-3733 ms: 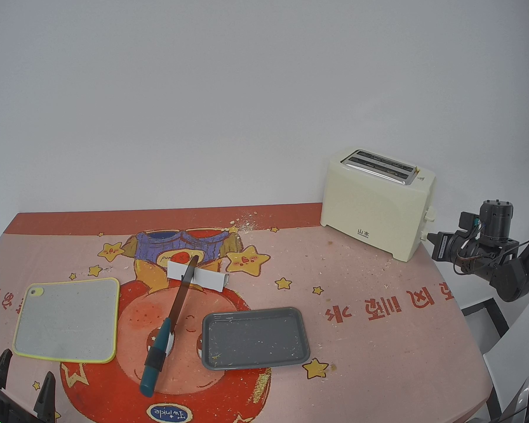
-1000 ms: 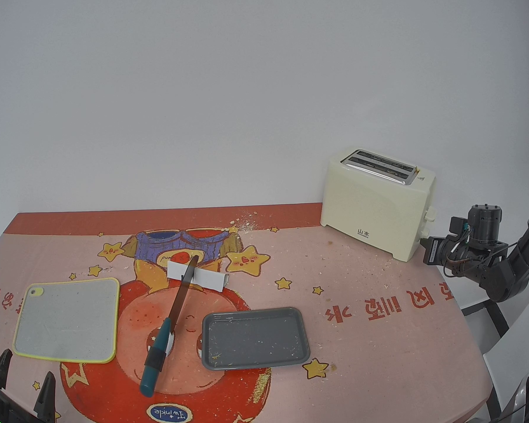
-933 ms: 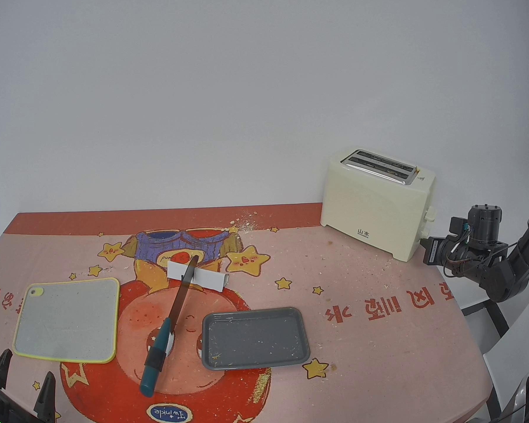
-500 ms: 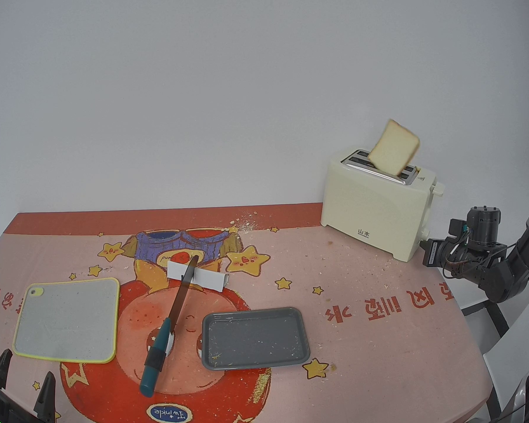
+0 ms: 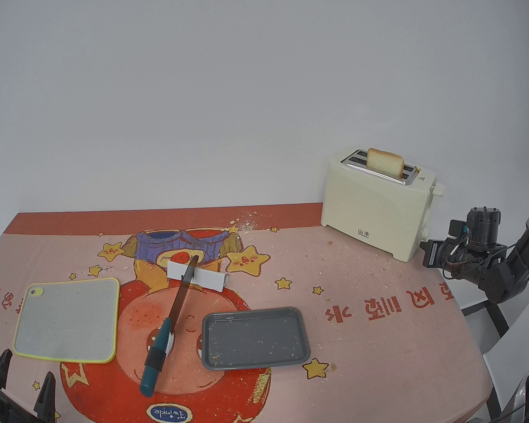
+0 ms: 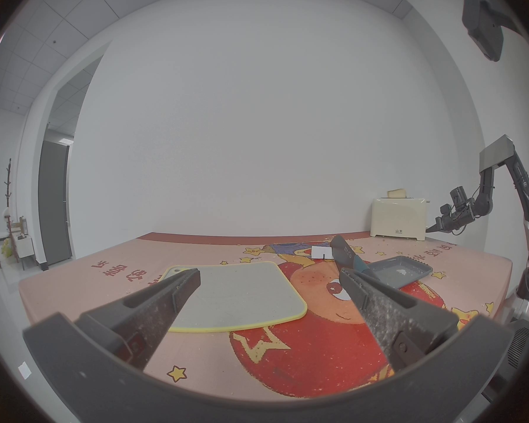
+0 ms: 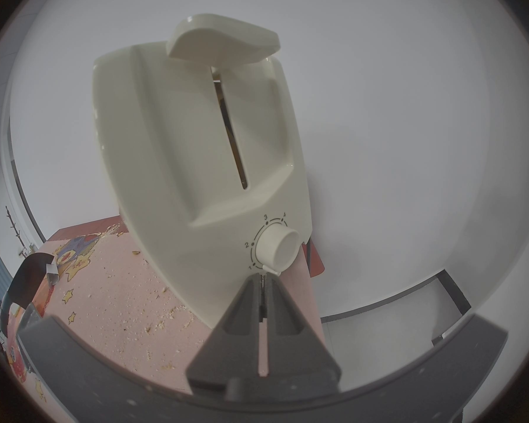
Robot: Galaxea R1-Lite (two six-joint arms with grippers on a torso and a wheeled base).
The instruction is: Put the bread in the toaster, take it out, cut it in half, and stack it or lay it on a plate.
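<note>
Pointing toward the toaster (image 5: 377,207), right gripper (image 7: 263,282) pinched closed (bread (image 5: 385,162) poking up); left gripper (image 6: 268,276) wide apart.

You see a pink tablecloth (image 5: 358,277) printed with a big red cartoon figure and yellow stars, covering the table. On the figure lies a white strip (image 5: 208,278), perhaps folded card. Crumbs (image 5: 250,221) are scattered near the cloth's far edge, below a plain white wall (image 5: 217,89).

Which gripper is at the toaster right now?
The right gripper, shut, just below the dial of the toaster. The left gripper sits open, far off by the cutting board.
</note>
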